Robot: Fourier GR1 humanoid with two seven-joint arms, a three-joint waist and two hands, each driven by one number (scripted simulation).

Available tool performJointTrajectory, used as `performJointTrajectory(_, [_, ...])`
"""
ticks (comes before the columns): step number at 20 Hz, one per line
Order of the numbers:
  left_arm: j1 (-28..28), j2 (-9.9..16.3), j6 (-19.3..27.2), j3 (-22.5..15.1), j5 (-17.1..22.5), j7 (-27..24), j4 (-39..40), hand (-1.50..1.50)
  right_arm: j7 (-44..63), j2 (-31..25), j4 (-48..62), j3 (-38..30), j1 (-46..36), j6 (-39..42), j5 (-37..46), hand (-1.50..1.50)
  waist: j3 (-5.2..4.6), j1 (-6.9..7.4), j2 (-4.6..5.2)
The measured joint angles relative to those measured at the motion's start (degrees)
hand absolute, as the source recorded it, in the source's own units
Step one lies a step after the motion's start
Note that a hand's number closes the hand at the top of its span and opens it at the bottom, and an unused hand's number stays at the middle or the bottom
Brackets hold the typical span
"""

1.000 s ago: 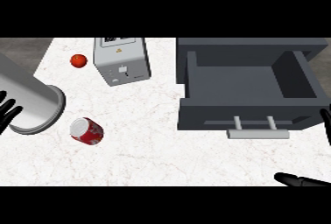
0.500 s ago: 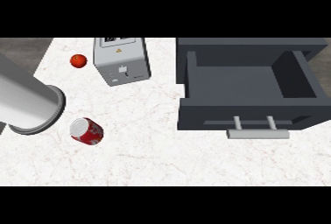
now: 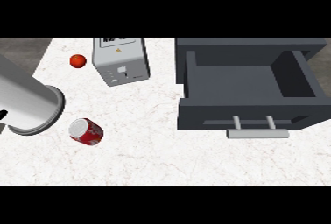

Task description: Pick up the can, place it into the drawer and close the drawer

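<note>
A: Where are the hands?

B: The left one barely shows. Only a black fingertip comes in from the left edge, in front of a smooth grey cylinder with a flat round base; the rest of the hand is out of view, so whether it is open or curled round anything I cannot tell. The right arm is absent altogether.

A: And the can?

B: The can (image 3: pixel 86 131) lies on the pale marbled table (image 3: pixel 161 162), just beside the cylinder's base, below and to its right. It is red, shiny metal, standing upright, silver top facing up. The cylinder stands on the same table.

A: The drawer?

B: The drawer (image 3: pixel 249 116), dark grey and boxy, stands open well apart to the right, pale bar handle toward the viewer.
</note>
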Motion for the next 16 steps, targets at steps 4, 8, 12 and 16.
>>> performJointTrajectory(4, [-1.2,-0.8,1.0,-0.6,1.2,2.6,0.8,-1.5,0.3,0.1,-0.7,-2.1,0.8,1.8,-1.6,-1.5,0.02,0.03,0.0])
performJointTrajectory(8, [-4.1,-3.7,3.0,-4.0,-2.7,2.7,2.6,-1.5,-0.1,0.3,0.4,-3.7,0.5,3.4,-2.3,-1.5,-0.01,-0.06,0.03])
performJointTrajectory(12, [-6.0,-5.8,3.9,-5.8,-6.1,2.1,4.7,-1.5,1.2,-0.1,0.1,-6.2,0.5,4.9,-4.4,-1.5,-0.01,-0.05,0.04])
performJointTrajectory(16, [-8.4,-7.3,3.2,-7.0,-10.4,-0.3,9.5,-1.5,1.5,0.3,0.0,-7.6,1.0,6.9,-4.8,-1.5,0.0,-0.09,0.06])
